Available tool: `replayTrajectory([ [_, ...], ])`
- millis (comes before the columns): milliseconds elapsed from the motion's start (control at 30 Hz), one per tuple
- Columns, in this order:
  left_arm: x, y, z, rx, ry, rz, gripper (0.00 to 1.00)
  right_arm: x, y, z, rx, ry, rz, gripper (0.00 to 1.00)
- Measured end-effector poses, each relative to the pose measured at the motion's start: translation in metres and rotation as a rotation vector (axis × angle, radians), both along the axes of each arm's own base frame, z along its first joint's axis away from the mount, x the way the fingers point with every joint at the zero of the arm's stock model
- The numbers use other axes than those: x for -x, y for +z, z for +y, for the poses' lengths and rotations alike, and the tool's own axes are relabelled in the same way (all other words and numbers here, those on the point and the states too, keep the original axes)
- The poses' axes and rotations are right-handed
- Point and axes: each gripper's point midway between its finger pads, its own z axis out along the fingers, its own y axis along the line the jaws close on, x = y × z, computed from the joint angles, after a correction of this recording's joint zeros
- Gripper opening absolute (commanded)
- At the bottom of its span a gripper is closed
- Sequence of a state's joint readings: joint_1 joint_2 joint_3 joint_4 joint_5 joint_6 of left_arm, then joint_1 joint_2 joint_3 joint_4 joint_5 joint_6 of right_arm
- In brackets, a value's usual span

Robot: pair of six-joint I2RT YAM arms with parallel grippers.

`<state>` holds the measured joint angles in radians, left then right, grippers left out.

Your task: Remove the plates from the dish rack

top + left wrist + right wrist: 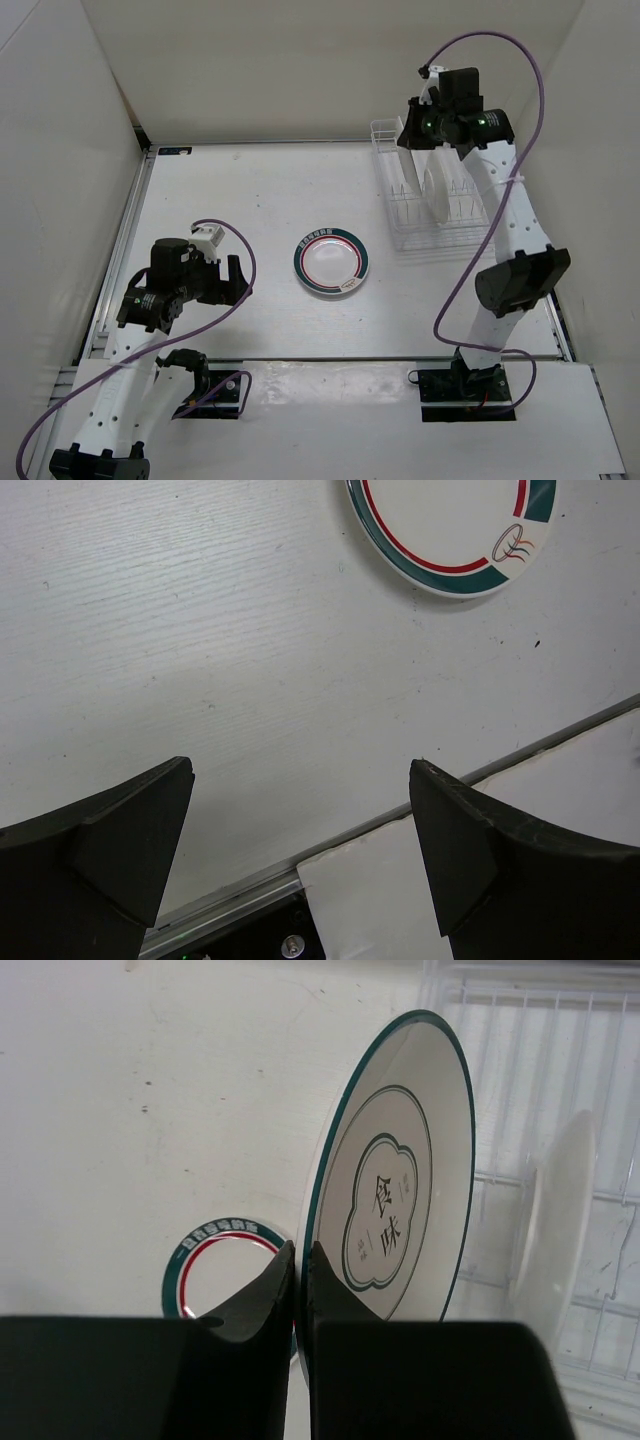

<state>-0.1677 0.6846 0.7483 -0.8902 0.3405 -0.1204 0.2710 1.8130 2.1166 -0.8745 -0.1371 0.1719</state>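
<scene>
A white plate with a thin dark green rim and a grey centre motif [395, 1200] stands on edge over the dish rack [400, 215]. My right gripper [300, 1248] is shut on its rim from above, one finger on each face. A second, plain white plate [560, 1230] stands upright in the rack to its right, also seen edge-on in the top view [437, 190]. The plate with the green-and-red ringed rim [331, 262] lies flat on the table in the middle. My left gripper [300, 770] hangs open over bare table near the front left, holding nothing.
The rack sits at the back right near the rear wall. White walls close in the table on three sides. A metal strip [330, 845] runs along the front edge of the table beneath my left gripper.
</scene>
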Motion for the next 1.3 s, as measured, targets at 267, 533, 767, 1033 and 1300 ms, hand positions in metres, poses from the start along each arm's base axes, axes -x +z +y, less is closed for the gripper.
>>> replayTrajectory([
  [267,0.000,0.000,0.000,0.000,0.000,0.001,1.00,0.100,0.046,0.077,0.049,0.234,-0.168,0.00],
  [533,0.000,0.000,0.000,0.000,0.000,0.000,1.00,0.162,-0.086,0.131,0.410,0.354,-0.101,0.00],
  [767,0.000,0.001,0.000,0.001,-0.001,-0.005,1.00,0.178,-0.164,0.147,0.708,0.371,-0.112,0.00],
  [1033,0.001,0.001,-0.001,0.006,-0.006,-0.005,1.00,0.175,-0.181,0.185,0.819,0.313,-0.223,0.00],
  [1300,0.001,0.001,-0.001,0.007,-0.006,-0.005,1.00,0.170,-0.210,0.201,0.904,0.245,-0.238,0.00],
])
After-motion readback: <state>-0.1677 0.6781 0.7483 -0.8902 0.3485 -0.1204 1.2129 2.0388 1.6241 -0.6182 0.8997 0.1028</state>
